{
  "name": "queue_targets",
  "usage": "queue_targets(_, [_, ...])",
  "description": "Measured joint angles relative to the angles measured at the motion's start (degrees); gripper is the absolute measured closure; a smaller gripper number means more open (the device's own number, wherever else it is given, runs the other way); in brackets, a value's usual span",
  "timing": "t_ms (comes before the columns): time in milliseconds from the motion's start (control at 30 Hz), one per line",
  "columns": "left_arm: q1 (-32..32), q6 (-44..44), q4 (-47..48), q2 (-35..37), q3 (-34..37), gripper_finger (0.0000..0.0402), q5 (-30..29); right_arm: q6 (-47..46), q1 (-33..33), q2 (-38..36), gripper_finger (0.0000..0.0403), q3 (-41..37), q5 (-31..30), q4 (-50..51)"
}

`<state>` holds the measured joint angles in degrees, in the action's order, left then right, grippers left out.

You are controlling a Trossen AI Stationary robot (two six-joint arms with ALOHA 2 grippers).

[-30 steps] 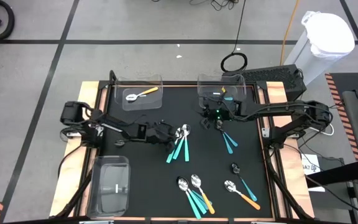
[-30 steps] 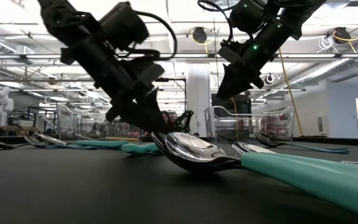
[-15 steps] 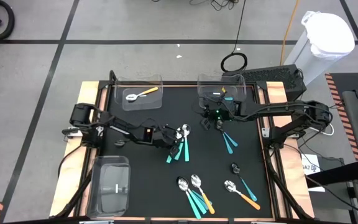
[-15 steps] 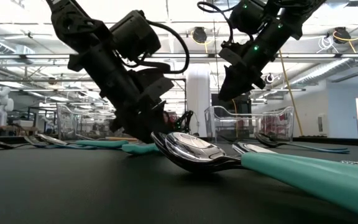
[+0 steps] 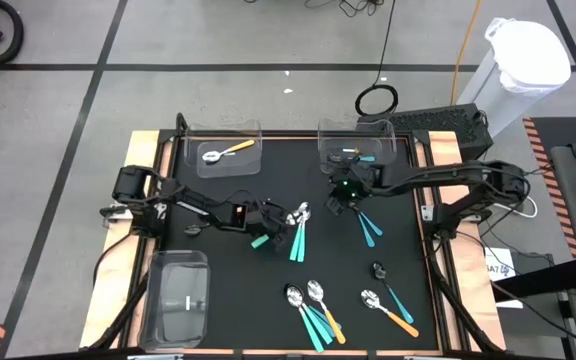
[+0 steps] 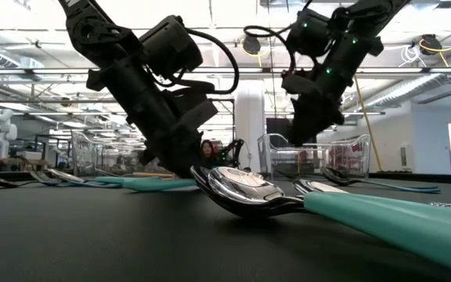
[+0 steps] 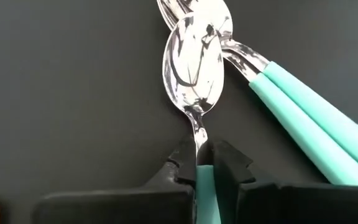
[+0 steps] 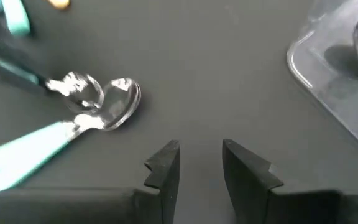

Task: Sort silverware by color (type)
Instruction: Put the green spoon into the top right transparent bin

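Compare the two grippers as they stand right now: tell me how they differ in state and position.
The left gripper is shut on the neck of a teal-handled spoon with a shiny metal bowl; the right gripper is open and holds nothing. The left gripper is down at the black table mat beside a cluster of teal spoons; the right gripper hangs above the mat near the clear plastic bin. Both have dark two-finger jaws.

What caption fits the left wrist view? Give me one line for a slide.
Left gripper fingers shut on a teal-handled spoon at its neck, beside two more teal spoons on the black mat.
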<state>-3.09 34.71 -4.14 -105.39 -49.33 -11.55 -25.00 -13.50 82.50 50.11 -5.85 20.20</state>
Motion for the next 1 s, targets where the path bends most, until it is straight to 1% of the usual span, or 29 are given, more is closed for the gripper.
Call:
queue_targets(67, [0.3,-1.3,0.0,0.6,0.1,0.0378,-0.1,0.5,0.0,1.2,0.0291,0.0,-0.2,-0.3])
queue_targets(167, [0.7,-2.3,0.6,2.6,0.3,0.0382,-3.1,-0.2,0.0,2.6,0.0291,0.0,-0.4,-1.5])
queue_targets(267, [0.9,-2.7,1.1,5.4,0.2,0.0391,-8.3,1.1,1.1,2.2,0.0291,0.0,-3.3,-6.1])
queue_targets(367, [0.9,-4.3,0.7,8.0,0.2,0.0393,-13.9,3.1,2.0,0.0,0.0291,0.0,-7.8,-11.1])
queue_targets(433, [0.9,-5.8,0.4,10.3,0.2,0.0392,-17.6,3.6,2.1,-1.7,0.0287,0.0,-9.0,-15.8])
queue_targets(500, [1.0,-7.7,-1.7,12.2,0.2,0.0392,-22.2,4.0,2.1,-2.5,0.028,0.0,-7.5,-19.5])
queue_targets(567, [1.1,-9.6,-3.0,14.1,0.2,0.0392,-26.4,4.4,2.1,-2.9,0.0266,0.0,-3.5,-23.3])
queue_targets(667, [1.3,-12.5,-8.0,15.9,0.1,0.0392,-30.6,5.0,2.1,-3.0,0.0239,0.0,-0.5,-29.4])
queue_targets(733, [1.2,-15.3,-11.1,16.8,0.1,0.0392,-31.6,5.8,2.1,-3.0,0.0218,0.0,0.0,-33.0])
queue_targets(833, [1.2,-19.6,-16.5,17.3,0.1,0.0392,-31.5,6.6,2.1,-3.0,0.0192,0.0,-0.1,-38.7])
queue_targets(933, [1.0,-23.6,-20.4,17.3,0.1,0.0392,-29.8,6.7,2.1,-3.0,0.0181,0.0,0.2,-43.2])
queue_targets(1000, [0.8,-25.1,-22.5,17.3,0.1,0.0392,-29.2,7.1,2.1,-3.0,0.0181,0.0,1.9,-45.1])
